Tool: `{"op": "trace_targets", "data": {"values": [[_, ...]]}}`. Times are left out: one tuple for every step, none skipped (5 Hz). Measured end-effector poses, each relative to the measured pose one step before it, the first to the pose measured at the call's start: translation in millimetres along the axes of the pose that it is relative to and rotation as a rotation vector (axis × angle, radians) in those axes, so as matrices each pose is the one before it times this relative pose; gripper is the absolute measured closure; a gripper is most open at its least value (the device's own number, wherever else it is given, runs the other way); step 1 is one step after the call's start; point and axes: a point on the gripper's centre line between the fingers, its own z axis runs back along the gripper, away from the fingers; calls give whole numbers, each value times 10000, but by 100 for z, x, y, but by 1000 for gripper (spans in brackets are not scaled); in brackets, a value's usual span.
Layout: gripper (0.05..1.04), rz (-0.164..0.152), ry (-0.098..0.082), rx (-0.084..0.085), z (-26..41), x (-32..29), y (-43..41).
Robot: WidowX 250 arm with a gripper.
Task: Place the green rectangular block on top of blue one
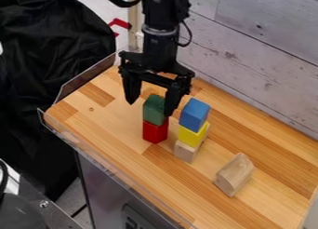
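Green rectangular block (153,111), dark and plain-faced, stands upright on the red block (155,131). The tool (149,109) is spread wide around it; whether either finger touches it, I cannot tell. Just beside, the blue block (194,114) tops a yellow one (193,135) on pale wood (186,151).

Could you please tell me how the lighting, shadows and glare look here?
In the camera view, soft light falls fairly evenly on the wooden counter, with no harsh glare on it; the clear side panel shows a faint sheen, and the black cloth is mostly dark, its folds hard to read.
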Motion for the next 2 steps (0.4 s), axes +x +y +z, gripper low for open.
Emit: {"op": "trace_targets", "data": {"values": [[117, 64, 215, -28, -653, 152, 35], [393, 319, -194, -283, -89, 415, 89]]}}
